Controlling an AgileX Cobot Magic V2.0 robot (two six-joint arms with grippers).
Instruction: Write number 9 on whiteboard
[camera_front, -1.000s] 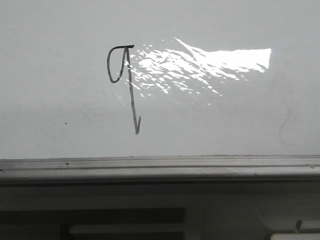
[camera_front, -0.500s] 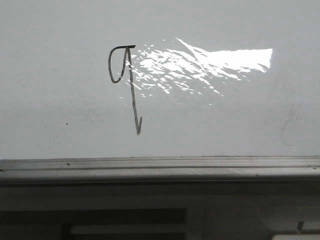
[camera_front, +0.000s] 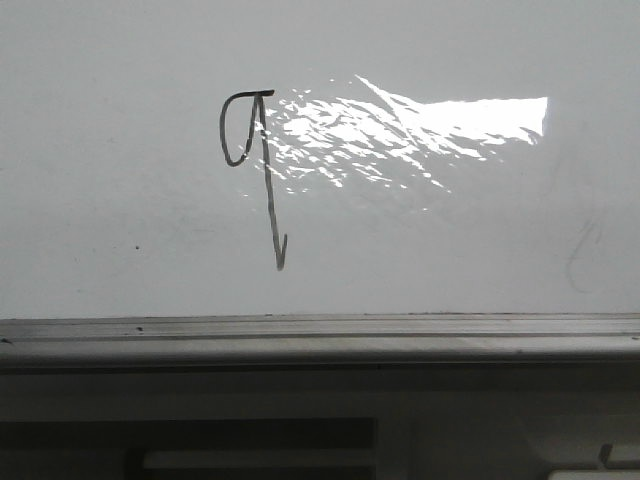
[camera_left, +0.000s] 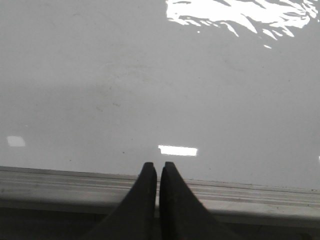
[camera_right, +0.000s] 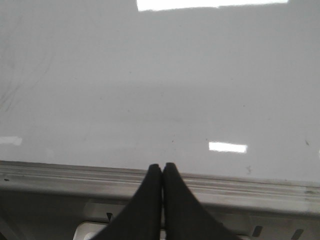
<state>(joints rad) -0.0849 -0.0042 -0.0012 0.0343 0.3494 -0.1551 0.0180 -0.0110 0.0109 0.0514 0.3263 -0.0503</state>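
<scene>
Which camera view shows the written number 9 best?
The front view: the number 9 is whole there, loop, stem and small hook, dark on the whiteboard. The left and right wrist views show only bare board above each shut claw, no part of the figure.

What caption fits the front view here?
A hand-drawn number 9 stands finished on the whiteboard, left of a glare patch; neither tool in frame.

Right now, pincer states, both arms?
Left pincer: closed, empty, no marker between its fingers.
Right pincer: closed, empty too.
</scene>
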